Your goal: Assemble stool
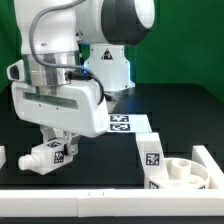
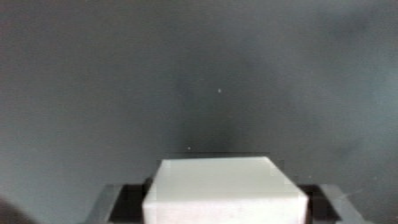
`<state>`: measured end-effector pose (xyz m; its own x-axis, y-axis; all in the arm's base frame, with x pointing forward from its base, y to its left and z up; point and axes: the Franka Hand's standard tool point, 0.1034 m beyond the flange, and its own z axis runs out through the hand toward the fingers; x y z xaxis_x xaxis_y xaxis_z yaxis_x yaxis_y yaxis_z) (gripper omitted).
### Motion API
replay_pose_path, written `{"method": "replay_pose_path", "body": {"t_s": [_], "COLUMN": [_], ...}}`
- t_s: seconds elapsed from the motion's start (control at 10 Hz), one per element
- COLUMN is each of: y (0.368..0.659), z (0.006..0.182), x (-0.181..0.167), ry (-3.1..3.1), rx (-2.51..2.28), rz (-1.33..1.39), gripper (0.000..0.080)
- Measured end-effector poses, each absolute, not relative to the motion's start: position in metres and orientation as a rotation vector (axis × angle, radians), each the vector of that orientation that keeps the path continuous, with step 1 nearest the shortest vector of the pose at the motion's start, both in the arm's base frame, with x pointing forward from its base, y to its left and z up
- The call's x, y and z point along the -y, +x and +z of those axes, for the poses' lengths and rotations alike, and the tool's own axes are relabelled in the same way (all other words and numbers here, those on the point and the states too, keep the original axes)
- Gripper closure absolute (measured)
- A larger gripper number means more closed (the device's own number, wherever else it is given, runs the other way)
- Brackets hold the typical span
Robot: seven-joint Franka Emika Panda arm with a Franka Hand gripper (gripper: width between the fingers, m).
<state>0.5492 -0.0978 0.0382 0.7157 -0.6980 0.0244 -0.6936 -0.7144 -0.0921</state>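
A blocky white stool leg (image 1: 42,156) with a black-and-white tag sits between the fingers of my gripper (image 1: 58,142), which is shut on it at the exterior view's left, low over the black table. In the wrist view the leg (image 2: 217,188) fills the gap between the two dark fingers (image 2: 128,202) of the gripper (image 2: 221,208). The round dish-like seat (image 1: 186,171) lies at the exterior view's right, near the front. Another tagged leg (image 1: 150,160) stands upright on the left part of the seat.
The marker board (image 1: 126,124) lies flat behind the gripper, near the arm's base. A long white border rail (image 1: 100,196) runs along the front edge. A small white part (image 1: 2,158) shows at the far left edge. A green wall stands behind.
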Motion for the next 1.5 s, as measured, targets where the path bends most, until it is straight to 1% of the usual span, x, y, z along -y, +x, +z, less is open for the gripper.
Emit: {"method": "replay_pose_path", "body": {"t_s": [0.2, 0.7, 0.8, 0.9, 1.0, 1.5], "y": [0.532, 0.532, 0.527, 0.522, 0.523, 0.525], "z": [0.039, 0.040, 0.039, 0.037, 0.036, 0.036], "x": [0.088, 0.083, 0.075, 0.064, 0.054, 0.052], "ry": [-2.732, -2.644, -2.482, -2.356, -2.281, -2.276], "rx": [-1.358, -1.491, -1.737, -1.892, -1.972, -1.980], "rz": [-0.088, -0.087, -0.109, -0.114, -0.119, -0.148], "gripper": [0.0466, 0.0466, 0.0466, 0.0466, 0.0466, 0.0466]}}
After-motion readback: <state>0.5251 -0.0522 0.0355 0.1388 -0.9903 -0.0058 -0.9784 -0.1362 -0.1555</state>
